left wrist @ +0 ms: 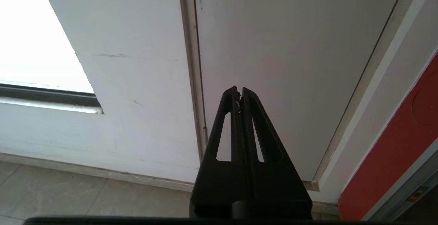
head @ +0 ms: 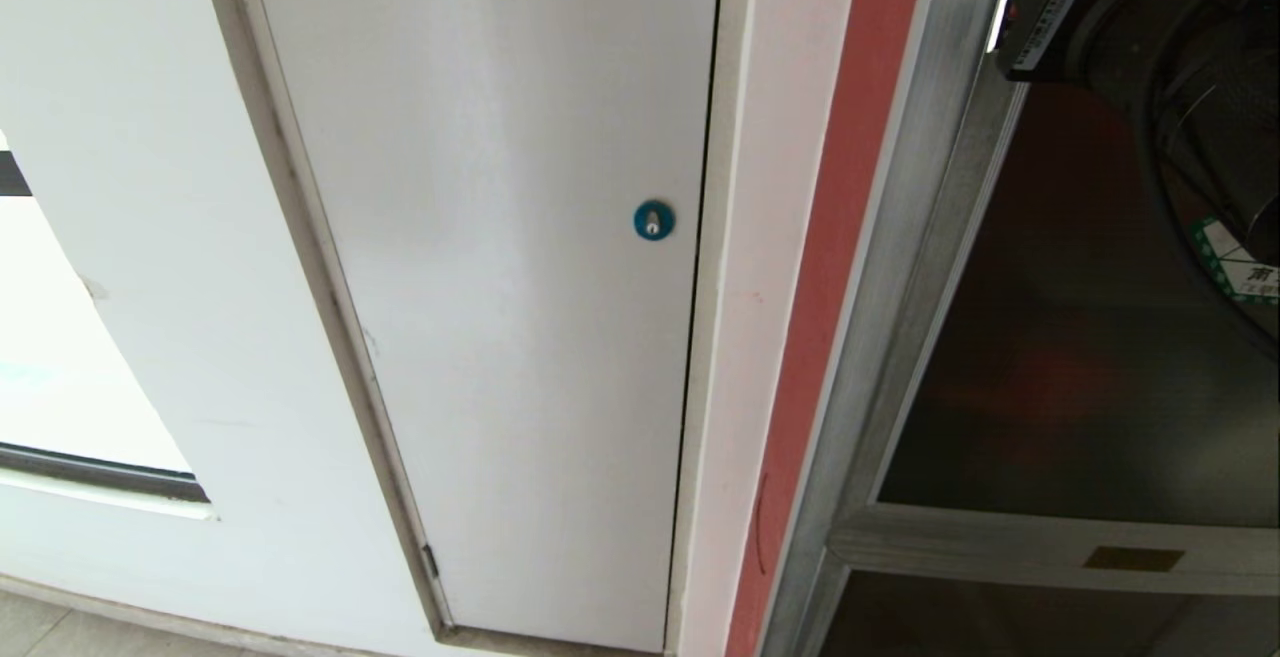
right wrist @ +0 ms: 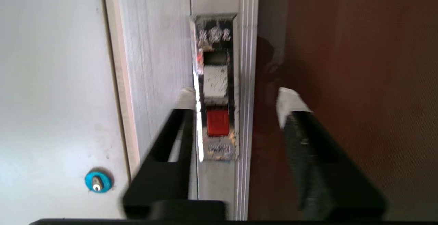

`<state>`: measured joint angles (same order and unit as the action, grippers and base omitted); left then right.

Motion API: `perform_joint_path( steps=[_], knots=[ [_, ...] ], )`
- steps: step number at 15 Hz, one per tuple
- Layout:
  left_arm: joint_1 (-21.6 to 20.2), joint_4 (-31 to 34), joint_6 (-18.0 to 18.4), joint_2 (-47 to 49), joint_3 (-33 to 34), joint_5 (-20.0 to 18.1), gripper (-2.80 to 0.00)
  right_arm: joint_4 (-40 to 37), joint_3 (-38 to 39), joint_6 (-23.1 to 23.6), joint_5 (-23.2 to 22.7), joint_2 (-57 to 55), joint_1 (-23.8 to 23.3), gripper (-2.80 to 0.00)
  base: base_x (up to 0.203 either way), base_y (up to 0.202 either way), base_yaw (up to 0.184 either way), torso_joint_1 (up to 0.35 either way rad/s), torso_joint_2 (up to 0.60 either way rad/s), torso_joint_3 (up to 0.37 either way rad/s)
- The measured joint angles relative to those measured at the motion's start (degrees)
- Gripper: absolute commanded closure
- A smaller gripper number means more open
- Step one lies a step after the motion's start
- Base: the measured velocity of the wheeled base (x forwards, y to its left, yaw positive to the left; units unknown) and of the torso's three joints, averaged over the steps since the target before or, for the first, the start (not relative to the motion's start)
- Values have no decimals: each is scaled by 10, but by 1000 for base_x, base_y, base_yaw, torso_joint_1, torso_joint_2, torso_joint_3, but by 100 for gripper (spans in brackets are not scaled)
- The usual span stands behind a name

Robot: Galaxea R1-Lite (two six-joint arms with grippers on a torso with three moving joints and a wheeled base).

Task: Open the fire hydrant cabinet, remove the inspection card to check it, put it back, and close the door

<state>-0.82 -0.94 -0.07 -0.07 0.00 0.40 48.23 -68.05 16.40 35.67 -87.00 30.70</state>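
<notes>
Two grippers to watch. Out left, the left gripper [left wrist: 239, 93] hangs parked, fingers pressed together, in front of the white panel [head: 500, 267] with its blue lock [head: 653, 220]. Moving right, the silver frame of the fire hydrant cabinet [head: 900, 267], the door [head: 1080, 387] not yet open. The right gripper [right wrist: 236, 98] stands partly open, empty, fingers straddling the latch [right wrist: 215, 91]. The danger, I'd say: one fingertip lands on the frame, the red button [right wrist: 217, 122] goes unpressed, and any pull just slides off.
</notes>
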Motion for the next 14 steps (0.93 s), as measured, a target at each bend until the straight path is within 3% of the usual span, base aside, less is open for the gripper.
perform_joint_path(
  steps=[14],
  knots=[
    [0, 0, 0, 0, 0, 0, 0, -2, 2, 0, 1, 11, 6, 0, 0, 0, 0, 0, 0, 0]
  ],
)
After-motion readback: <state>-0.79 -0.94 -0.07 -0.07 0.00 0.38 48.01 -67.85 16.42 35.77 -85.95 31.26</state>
